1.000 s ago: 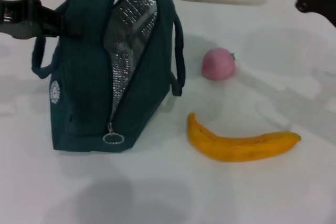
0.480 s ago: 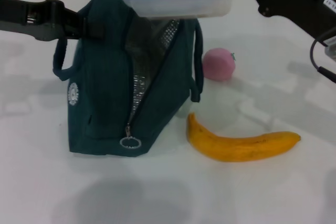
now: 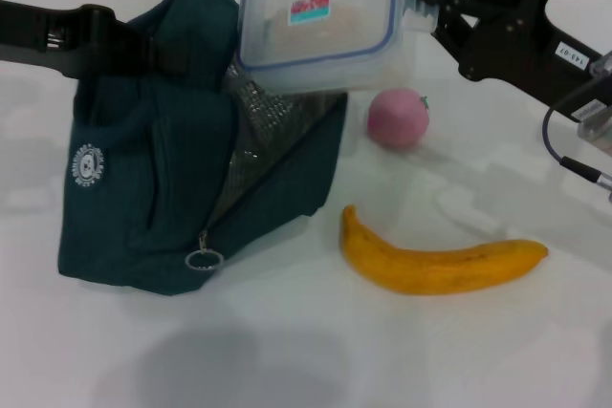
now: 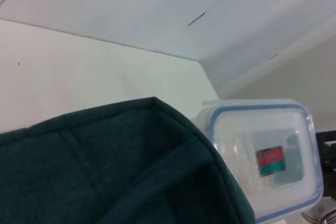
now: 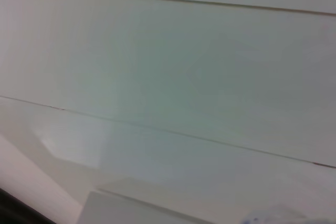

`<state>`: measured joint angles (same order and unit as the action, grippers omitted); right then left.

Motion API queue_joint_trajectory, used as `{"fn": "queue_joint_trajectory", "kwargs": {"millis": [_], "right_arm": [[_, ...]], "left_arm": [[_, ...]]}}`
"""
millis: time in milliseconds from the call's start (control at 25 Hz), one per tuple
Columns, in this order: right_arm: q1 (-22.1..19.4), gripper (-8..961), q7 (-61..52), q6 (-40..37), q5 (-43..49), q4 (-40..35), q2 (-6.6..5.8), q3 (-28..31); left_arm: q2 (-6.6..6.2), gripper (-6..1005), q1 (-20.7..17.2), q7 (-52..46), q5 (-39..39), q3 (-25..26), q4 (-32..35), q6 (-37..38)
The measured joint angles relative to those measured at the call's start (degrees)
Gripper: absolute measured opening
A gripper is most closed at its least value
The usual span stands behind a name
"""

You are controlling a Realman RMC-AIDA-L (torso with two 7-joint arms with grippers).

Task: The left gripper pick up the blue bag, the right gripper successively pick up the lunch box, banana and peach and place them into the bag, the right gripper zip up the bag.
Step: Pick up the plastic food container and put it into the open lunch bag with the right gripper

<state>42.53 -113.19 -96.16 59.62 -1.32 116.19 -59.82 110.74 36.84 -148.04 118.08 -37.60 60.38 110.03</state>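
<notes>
The blue bag (image 3: 143, 198) stands open on the white table, its silver lining showing. My left gripper (image 3: 153, 50) is shut on the bag's top at the left and holds it up. My right gripper (image 3: 421, 2) is shut on the edge of the clear lunch box (image 3: 320, 21) with the blue-rimmed lid. The box is tilted, with its lid toward me, over the bag's opening. The pink peach (image 3: 398, 118) lies right of the bag, and the banana (image 3: 440, 265) lies in front of it. The left wrist view shows the bag's top (image 4: 105, 171) and the lunch box (image 4: 268, 156).
The bag's zipper pull ring (image 3: 204, 260) hangs at the low front end of the opening. A cable (image 3: 574, 164) runs along my right arm above the table at the right. The right wrist view shows only pale wall.
The right gripper has brought the lunch box from the back of the table over the bag and tilted it lid-forward. The bag has shifted left and leaned over.
</notes>
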Motion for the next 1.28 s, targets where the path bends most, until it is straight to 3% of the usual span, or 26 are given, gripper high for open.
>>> {"fn": "queue_joint_trajectory", "kwargs": {"millis": [360, 960, 1280], "right_arm": [[1.1, 187, 0.0, 3.8, 2.5, -0.2, 0.00, -2.0], [5.8, 205, -0.6, 8.3, 3.8, -0.3, 0.00, -6.6], [5.5, 214, -0.4, 9.4, 3.7, -2.3, 0.00, -7.9]], "left_arm": [[0.22, 36, 0.4, 1.0, -0.1, 0.0, -1.6, 0.0], [2.28, 36, 0.7, 1.5, -1.9, -0.9, -3.4, 0.0], [2.27, 36, 0.8, 1.6, -2.6, -2.2, -4.2, -0.2]]}}
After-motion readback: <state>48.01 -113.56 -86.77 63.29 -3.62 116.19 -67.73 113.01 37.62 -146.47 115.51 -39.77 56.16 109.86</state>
